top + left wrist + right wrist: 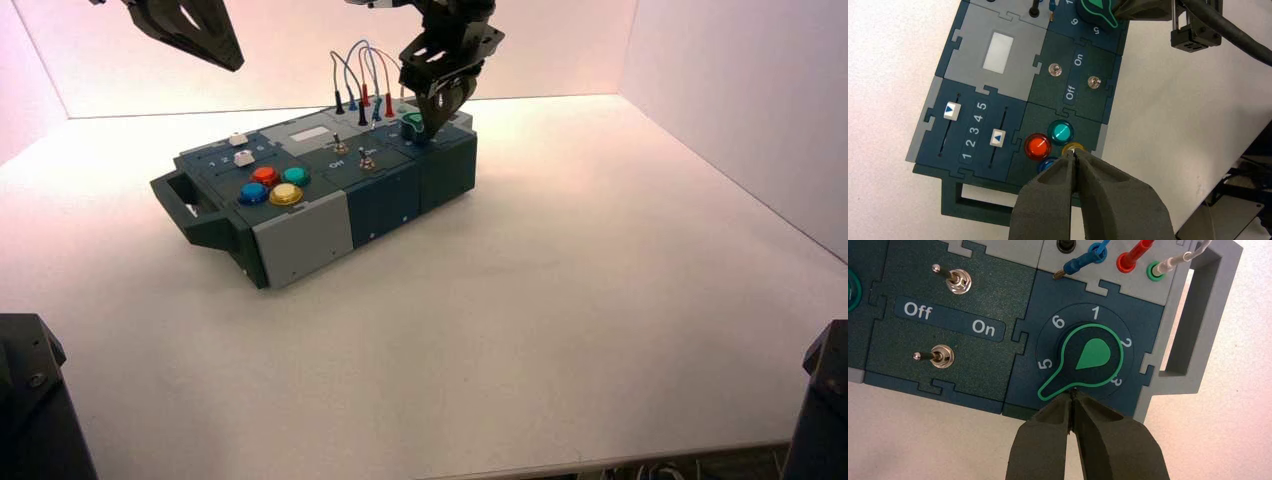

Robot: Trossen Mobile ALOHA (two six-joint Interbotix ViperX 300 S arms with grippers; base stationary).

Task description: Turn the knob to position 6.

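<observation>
The green knob (1094, 357) was right by the tips of the right gripper (1073, 392), which was pinched together. The left gripper (1074, 152), also together, was over the buttons. Under the box was a pale tabletop (480, 330).

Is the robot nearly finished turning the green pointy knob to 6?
Not yet. Done: the right end effector has reached the knob, its tips shut beside the pointer. In hand: the turn, though the pointer sits just short of 5. Left: going past 5 to 6. The left end effector waits off left.
</observation>
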